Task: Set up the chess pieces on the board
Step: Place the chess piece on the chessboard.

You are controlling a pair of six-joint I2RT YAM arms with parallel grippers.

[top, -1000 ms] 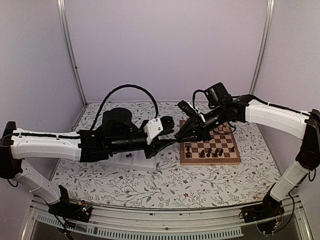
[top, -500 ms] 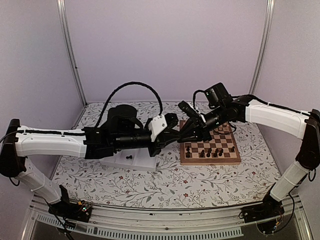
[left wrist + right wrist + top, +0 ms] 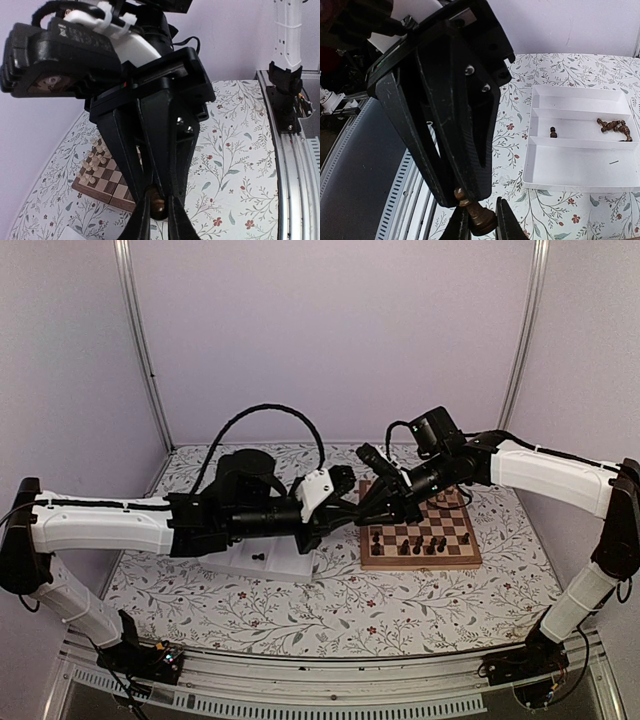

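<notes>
Note mid-air handover near left edge of board [image 3: 420, 562]. Confirm right tool [image 3: 479, 227] clamped on base of piece [image 3: 479, 216], left tool [image 3: 159, 222] pinched on its head. Read long axis as running tool to tool. Favour right arm: nearer board.

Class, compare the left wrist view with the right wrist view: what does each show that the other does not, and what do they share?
Only the left wrist view: the board with pale pieces standing on it.
Only the right wrist view: the white tray with a few dark pieces in its compartments.
Both: one dark chess piece gripped at once by the left gripper and the right gripper, above the flowered tablecloth.
</notes>
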